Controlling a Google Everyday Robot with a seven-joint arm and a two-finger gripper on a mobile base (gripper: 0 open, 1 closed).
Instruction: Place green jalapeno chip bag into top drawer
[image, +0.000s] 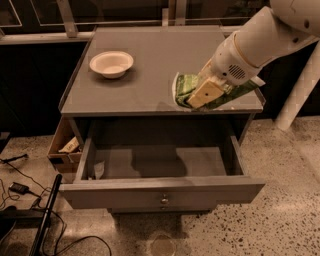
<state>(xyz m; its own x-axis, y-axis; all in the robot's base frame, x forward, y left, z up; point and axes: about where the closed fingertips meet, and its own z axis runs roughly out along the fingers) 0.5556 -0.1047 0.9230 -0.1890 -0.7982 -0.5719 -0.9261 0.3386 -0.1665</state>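
The green jalapeno chip bag (186, 86) is held at the front right of the grey cabinet top, above its front edge. My gripper (202, 96) is shut on the bag, its tan fingers (206, 93) clamped across the bag's middle, with the white arm reaching in from the upper right. The top drawer (160, 192) is pulled wide open below, its grey front panel with a small round knob (164, 201) facing me. The drawer's inside holds only a small scrap at its left end.
A white round bowl (111, 63) sits on the cabinet top (150, 60) at the back left. A brown cardboard box (64, 148) stands on the floor left of the cabinet. Cables (20, 187) lie on the floor at the left. A white post (300, 85) stands at the right.
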